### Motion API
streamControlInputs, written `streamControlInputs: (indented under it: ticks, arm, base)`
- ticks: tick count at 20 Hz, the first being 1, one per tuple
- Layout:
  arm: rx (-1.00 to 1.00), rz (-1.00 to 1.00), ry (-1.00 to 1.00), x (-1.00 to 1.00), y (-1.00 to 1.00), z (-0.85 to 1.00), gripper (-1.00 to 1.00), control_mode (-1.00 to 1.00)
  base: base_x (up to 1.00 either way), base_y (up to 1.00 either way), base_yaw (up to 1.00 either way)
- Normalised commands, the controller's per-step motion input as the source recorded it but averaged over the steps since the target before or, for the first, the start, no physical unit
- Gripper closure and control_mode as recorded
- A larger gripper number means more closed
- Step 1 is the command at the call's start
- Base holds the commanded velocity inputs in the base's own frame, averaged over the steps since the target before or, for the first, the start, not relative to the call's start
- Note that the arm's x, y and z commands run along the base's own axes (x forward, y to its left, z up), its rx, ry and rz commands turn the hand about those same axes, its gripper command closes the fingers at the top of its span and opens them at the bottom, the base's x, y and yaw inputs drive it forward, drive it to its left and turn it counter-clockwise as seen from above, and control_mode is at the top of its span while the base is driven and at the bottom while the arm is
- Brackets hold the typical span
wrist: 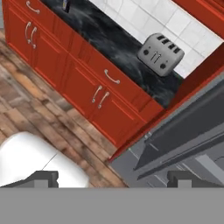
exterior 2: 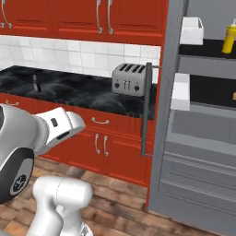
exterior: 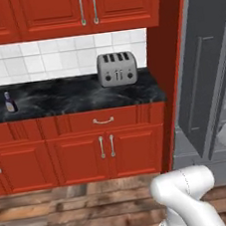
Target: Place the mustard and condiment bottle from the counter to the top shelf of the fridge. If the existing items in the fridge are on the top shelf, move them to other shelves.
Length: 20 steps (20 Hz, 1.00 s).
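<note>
The condiment bottle (exterior: pixel 9 102), small and dark with a pale cap, stands upright on the black marble counter (exterior: pixel 73 102) near its middle; it also shows as the condiment bottle (exterior 2: pixel 35 83) and, cut by the top edge, the condiment bottle (wrist: pixel 66 4). The yellow mustard (exterior 2: pixel 229 39) stands on the highest black shelf (exterior 2: pixel 205 48) in view inside the open grey fridge (exterior 2: pixel 203 152). A small orange block (exterior 2: pixel 234 96) sits one shelf lower, at the frame's edge. My gripper (wrist: pixel 113 179) is open and holds nothing; it hangs over the floor by the fridge door, far from both bottles.
A silver toaster (exterior: pixel 117 69) stands at the counter's right end beside a red side panel. The fridge door (exterior 2: pixel 146 110) with its dark bar handle is swung open, with white bins (exterior 2: pixel 191 30) on it. Red cabinets (exterior: pixel 107 148) line the wooden floor.
</note>
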Motion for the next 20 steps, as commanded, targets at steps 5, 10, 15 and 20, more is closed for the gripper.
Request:
streamControlInputs:
  ticks: [5,10,15,20]
  arm:
    - [0.0,0.0,0.0,0.0,0.0,0.0,-1.0,1.0]
    - [0.0,0.0,0.0,0.0,0.0,0.0,-1.0,1.0]
    - [0.0,0.0,0.0,0.0,0.0,0.0,-1.0,1.0]
    - [0.0,0.0,0.0,0.0,0.0,0.0,-1.0,1.0]
  base:
    - [0.62,1.0,0.0]
    - [0.98,1.0,-0.01]
    - [1.0,1.0,-0.04]
    - [0.86,1.0,-0.02]
